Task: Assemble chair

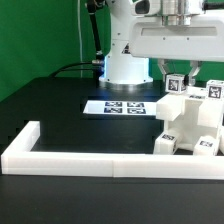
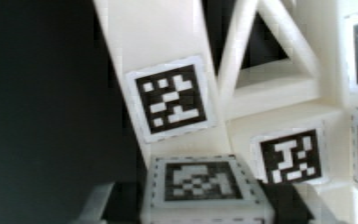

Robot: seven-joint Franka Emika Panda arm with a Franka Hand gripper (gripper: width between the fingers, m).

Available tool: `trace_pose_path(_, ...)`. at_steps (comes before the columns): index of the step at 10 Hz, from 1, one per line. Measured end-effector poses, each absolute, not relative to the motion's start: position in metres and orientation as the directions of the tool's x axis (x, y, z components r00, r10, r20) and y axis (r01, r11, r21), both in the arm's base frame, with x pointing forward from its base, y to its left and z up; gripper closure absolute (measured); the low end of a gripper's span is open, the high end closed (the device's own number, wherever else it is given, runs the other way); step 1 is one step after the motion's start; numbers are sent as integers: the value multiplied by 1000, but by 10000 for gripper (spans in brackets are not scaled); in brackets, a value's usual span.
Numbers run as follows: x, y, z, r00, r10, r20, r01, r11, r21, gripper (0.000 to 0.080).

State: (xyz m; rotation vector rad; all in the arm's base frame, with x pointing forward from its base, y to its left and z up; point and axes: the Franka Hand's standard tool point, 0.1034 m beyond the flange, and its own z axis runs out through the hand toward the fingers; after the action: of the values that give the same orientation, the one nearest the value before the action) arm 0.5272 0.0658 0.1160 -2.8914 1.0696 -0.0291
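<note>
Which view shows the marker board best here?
The exterior view: the marker board lies flat on the black table, in front of the robot base, its tags visible. The wrist view shows none of it, only tagged white chair parts close up.

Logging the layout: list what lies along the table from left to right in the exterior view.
White border wall's corner → robot base → marker board → chair parts, at the exterior view's right.
</note>
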Motion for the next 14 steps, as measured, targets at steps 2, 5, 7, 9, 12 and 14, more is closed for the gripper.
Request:
trace_pose_path(2, 527, 66, 116, 692, -722, -10, -721, -690, -63, 510)
trace_pose_path(5, 527, 68, 116, 569, -822, -25, -822, -566, -65, 510)
trace_pose_path(7, 527, 68, 116, 499, -866, -31, -865, -497, -63, 509)
trace_pose_path(9, 527, 70, 116, 374, -926, -46, -927, -371, -61, 509)
trace_pose_path(12, 527, 70, 116, 399, -916, -44, -916, -396, -62, 508)
trace_pose_path(14, 527, 70, 116, 476, -879, -38, -878, -473, -67, 195)
